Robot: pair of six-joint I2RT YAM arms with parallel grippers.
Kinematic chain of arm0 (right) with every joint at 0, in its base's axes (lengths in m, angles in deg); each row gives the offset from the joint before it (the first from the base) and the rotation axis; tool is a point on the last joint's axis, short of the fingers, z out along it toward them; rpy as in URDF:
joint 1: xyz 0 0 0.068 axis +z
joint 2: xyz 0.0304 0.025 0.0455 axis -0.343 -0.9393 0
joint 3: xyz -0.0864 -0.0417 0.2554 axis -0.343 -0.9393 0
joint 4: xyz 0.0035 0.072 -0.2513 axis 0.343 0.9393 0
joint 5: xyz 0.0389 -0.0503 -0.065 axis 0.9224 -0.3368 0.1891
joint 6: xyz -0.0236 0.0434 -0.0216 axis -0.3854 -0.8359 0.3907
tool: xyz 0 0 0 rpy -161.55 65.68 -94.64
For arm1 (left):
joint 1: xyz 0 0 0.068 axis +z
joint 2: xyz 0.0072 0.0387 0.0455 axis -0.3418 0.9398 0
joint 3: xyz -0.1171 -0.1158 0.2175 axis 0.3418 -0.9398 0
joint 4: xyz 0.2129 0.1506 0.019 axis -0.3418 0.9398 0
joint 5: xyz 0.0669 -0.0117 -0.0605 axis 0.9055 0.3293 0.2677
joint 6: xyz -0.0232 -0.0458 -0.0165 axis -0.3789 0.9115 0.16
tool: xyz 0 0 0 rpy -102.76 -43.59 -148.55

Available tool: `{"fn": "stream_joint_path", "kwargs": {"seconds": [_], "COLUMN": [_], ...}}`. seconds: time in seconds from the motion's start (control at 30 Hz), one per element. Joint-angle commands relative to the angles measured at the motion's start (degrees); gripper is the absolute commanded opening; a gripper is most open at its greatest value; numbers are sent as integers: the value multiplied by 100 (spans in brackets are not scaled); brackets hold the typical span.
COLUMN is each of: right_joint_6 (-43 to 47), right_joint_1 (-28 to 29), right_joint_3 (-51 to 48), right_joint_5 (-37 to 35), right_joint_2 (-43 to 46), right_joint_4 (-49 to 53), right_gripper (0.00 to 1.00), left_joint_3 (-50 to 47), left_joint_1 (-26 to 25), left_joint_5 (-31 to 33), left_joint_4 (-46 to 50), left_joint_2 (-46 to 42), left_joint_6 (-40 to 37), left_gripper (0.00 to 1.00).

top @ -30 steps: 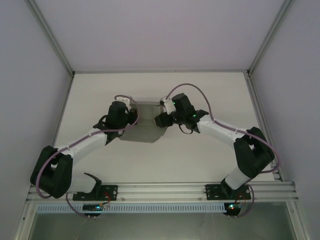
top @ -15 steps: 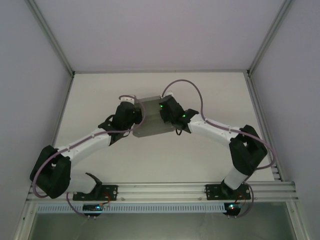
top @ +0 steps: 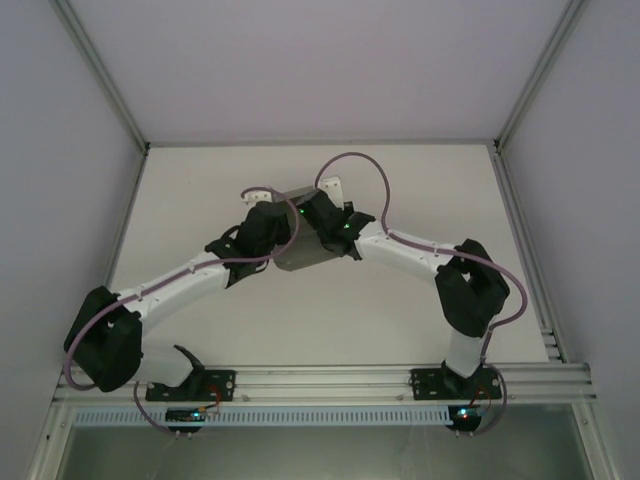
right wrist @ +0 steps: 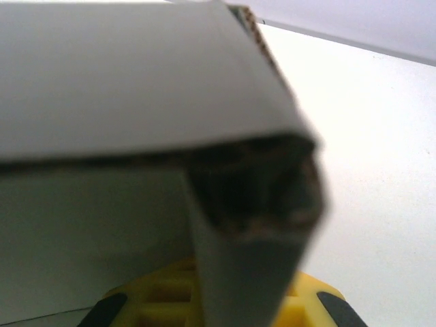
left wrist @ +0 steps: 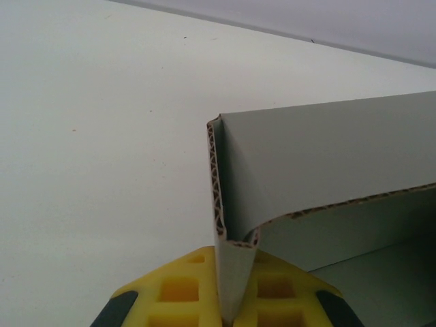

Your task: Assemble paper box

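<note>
The box (right wrist: 136, 82) sits very close to the lens and out of focus: plain grey card. A broad flat panel spans the upper left. Its lower edge and right corner show the brown fluted core of the card, dark and smeared by blur. From that corner a narrower grey flap runs down into the right gripper (right wrist: 235, 306). The jaws are closed against it from both sides, a yellow pad (right wrist: 310, 303) with square recesses showing on each side. To the right lies the white desk (right wrist: 368, 136), with a pale wall (right wrist: 368, 24) beyond.
</note>
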Motion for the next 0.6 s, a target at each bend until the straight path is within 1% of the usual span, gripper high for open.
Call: {"fn": "stream_joint_path", "kwargs": {"seconds": [0.0,0.13,0.2,0.27,0.33,0.37,0.4,0.47,0.53,0.57], "right_joint_6": [-204,-157,-28,158,451,619,753,1052,1322,1413], "right_joint_1": [-272,-259,-282,-329,-387,-411,-435,-465,-474,-507], "right_joint_3": [41,37,-84,-403,-822,-1065,-1268,-1532,-1694,-1733], "right_joint_5": [-1394,-1247,-719,-39,736,1116,1427,1910,2021,2111], "right_joint_2": [-287,-315,-262,-83,183,309,430,606,661,660], "right_joint_4": [433,265,30,-454,-1078,-1355,-1609,-1917,-2088,-2106], "right_gripper": [0,0,0,0,9,17,21,25,29,35], "left_joint_3": [48,74,64,40,19,23,13,-24,-77,-71], "left_joint_1": [-44,-47,-42,-34,-38,-38,-30,-37,-27,-18], "left_joint_5": [434,489,481,413,346,333,315,286,242,239], "left_joint_4": [332,424,397,330,252,229,195,72,-118,-150], "left_joint_2": [-115,-105,-106,-98,-88,-79,-63,-55,-20,20], "left_joint_6": [315,466,455,367,217,147,67,-107,-304,-365], "left_gripper": [0,0,0,0,0,0,0,0,0,0]}}
